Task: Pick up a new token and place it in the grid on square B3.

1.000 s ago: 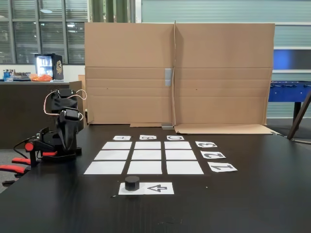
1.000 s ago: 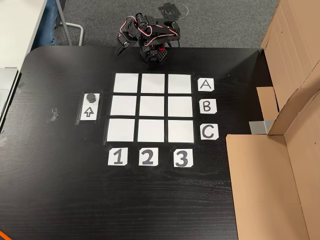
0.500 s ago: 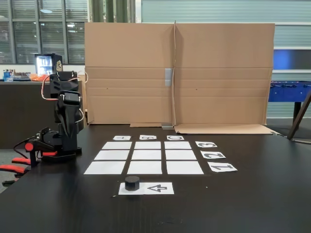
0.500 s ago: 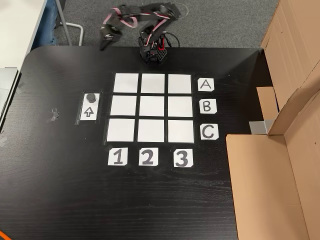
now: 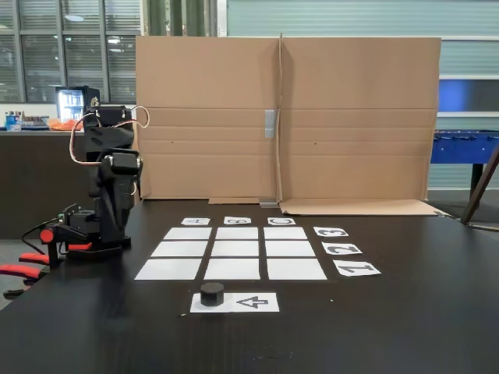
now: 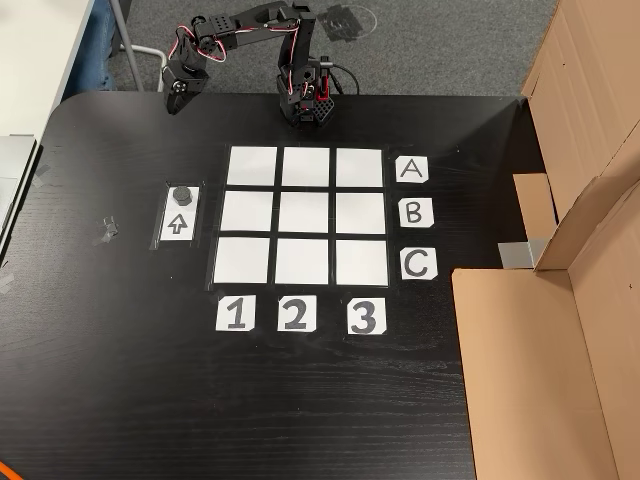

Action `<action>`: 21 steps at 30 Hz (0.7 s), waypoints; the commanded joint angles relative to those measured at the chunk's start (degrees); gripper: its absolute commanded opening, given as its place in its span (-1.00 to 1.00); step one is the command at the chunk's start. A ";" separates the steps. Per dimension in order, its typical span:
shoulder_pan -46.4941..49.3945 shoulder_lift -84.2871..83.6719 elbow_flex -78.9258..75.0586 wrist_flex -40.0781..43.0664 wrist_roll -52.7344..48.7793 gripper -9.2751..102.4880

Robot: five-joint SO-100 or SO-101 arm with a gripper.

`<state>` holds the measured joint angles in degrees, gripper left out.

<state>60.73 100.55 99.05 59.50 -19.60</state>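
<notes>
In a fixed view from above, the gripper [image 6: 176, 100] hangs over the far edge of the black table [image 6: 120, 380], and I cannot tell if it is wide or narrow. The token [image 6: 181, 195] lies on the arrow sheet [image 6: 177, 224], well apart below the gripper; square B3 [image 6: 360, 212] of the grid [image 6: 305, 167] is further right.

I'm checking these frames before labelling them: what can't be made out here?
- Gripper, looking-down fixed view: too small to tell open or shut.
- Gripper, table-level fixed view: hidden by the arm's own body.
- Letter cards, table-level view: too small and foreshortened to read.
- Token: markings too small to judge.
</notes>
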 commanded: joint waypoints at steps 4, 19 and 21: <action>-4.13 -9.05 -13.54 5.45 0.00 -0.85; -10.02 -36.47 -43.07 14.50 2.29 -0.85; -10.63 -39.02 -46.41 15.64 2.29 -0.85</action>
<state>51.06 63.28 58.71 74.18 -17.93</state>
